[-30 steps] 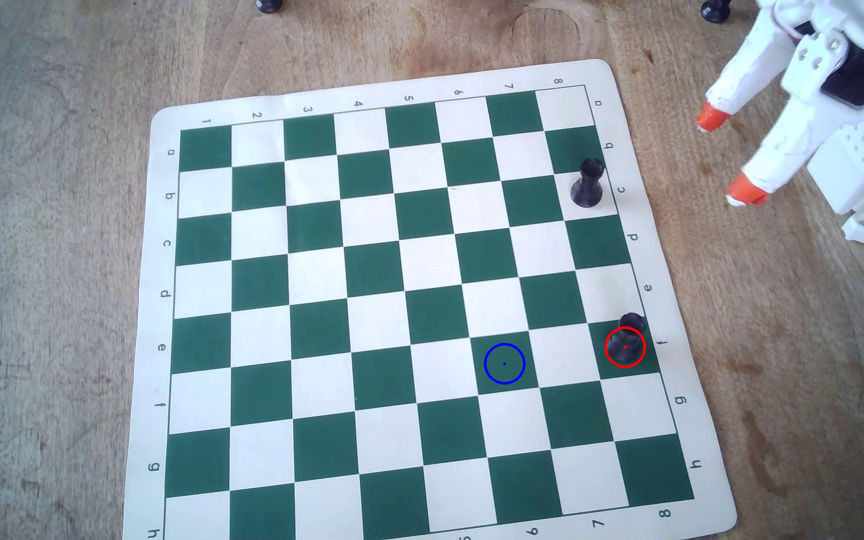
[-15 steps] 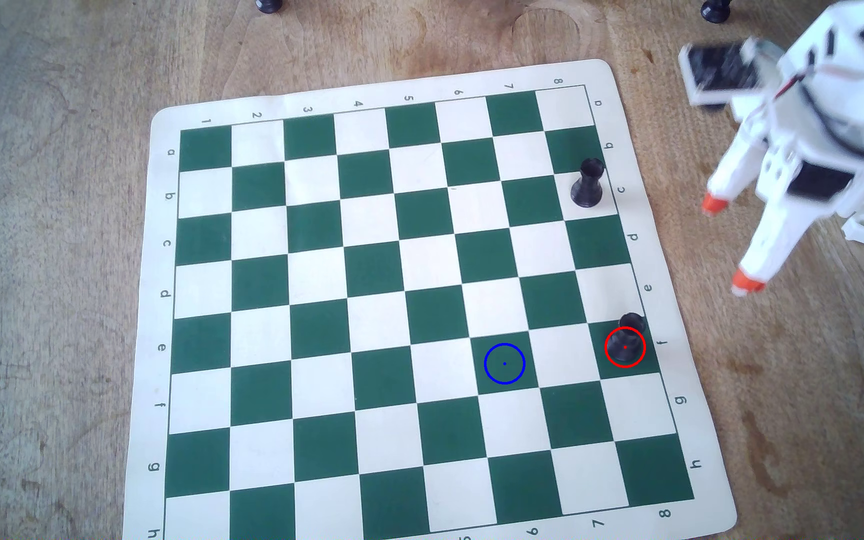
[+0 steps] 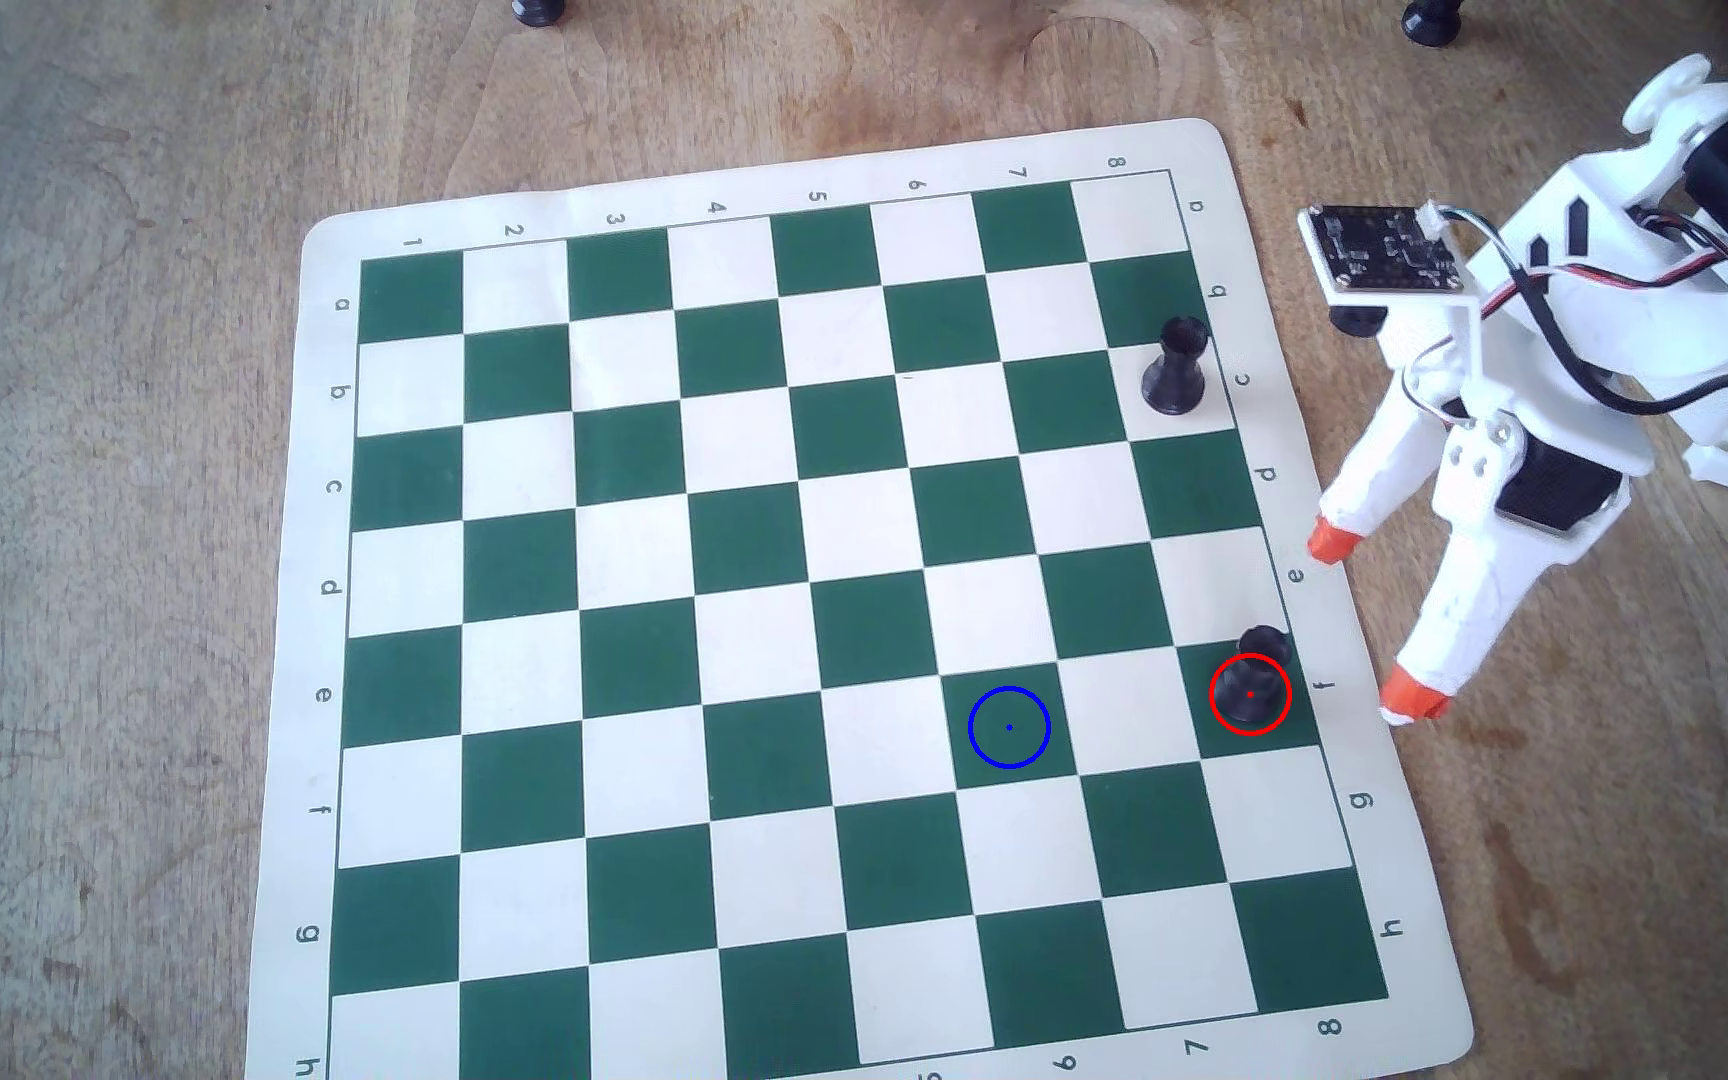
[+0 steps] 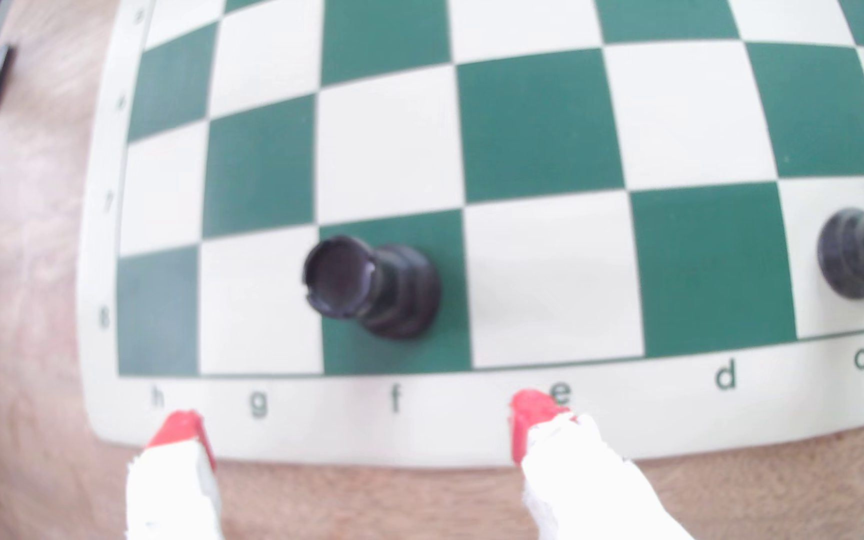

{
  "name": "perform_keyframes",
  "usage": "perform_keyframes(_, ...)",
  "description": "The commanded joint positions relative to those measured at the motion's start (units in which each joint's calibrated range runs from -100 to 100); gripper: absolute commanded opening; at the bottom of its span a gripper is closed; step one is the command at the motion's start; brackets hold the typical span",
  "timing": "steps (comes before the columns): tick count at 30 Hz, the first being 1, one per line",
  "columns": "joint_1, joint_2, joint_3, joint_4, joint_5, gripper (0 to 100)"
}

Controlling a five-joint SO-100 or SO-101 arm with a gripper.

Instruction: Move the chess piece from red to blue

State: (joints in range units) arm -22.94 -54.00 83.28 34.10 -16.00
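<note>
The pincer (image 3: 1371, 625) hung spread wide and empty beside the chess piece (image 3: 1252, 685), seemingly to straddle it.

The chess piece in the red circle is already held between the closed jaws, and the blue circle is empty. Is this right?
Not quite. The chess piece stands free in the red circle; the gripper is beside the board with its jaws open and apart from the piece, as the overhead view shows. The blue circle is indeed empty.
</note>
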Motion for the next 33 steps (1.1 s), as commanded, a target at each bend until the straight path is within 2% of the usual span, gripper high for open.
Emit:
perform_keyframes(1,-1.27,-1.26,-1.23,-1.1,-0.39,32)
perform_keyframes(6,-2.45,-3.38,0.04,-3.39,-0.39,31)
perform_keyframes(33,-1.35,16.9,-1.41,-25.83,1.42,31)
